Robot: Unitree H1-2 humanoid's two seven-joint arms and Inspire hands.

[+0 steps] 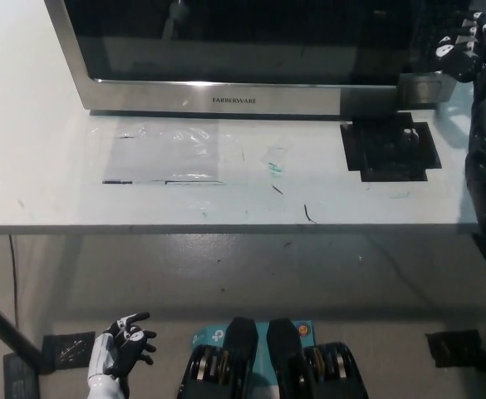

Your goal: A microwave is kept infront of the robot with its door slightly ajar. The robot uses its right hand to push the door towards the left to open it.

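A steel microwave (218, 98) marked FARBERWARE stands at the back of the white table (43, 174). Its dark glass door (234, 37) fills the front, and the door's right edge shows near the top right. My black right hand (463, 48) is raised at that right edge, beside the control side, fingers apart and holding nothing. I cannot tell whether it touches the door. My white left hand (120, 349) rests low at the bottom left, below the table's front edge, fingers loosely spread.
A black square patch (390, 150) lies on the table before the microwave's right end. A clear plastic sheet (166, 154) lies before its left half. The table's front edge runs across the middle of the picture, with grey floor below.
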